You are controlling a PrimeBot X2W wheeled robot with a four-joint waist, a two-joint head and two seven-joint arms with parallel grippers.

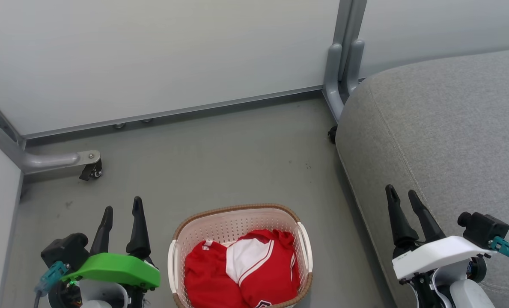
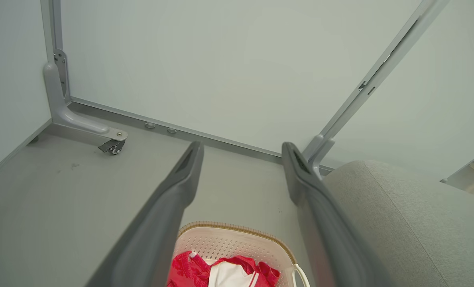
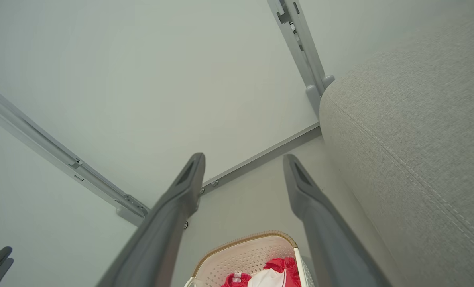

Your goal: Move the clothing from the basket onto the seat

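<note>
The cream basket (image 1: 233,222) with a brown woven rim stands on the grey floor at the bottom middle of the head view. Red clothing (image 1: 245,269) with white panels lies bunched inside it; it also peeks in as clothing (image 2: 225,271) and clothing (image 3: 274,271) in the wrist views. The light-grey seat (image 1: 442,128) fills the right side. My left gripper (image 1: 122,209) stands open left of the basket with nothing between its fingers. Over the seat's front edge my right gripper (image 1: 404,194) is open and empty too.
Pale partition panels close the far side, with a grey metal post (image 1: 344,64) at the seat's corner. A caster foot (image 1: 89,164) of the panel frame juts onto the floor at the left. Bare floor lies between the basket and the panels.
</note>
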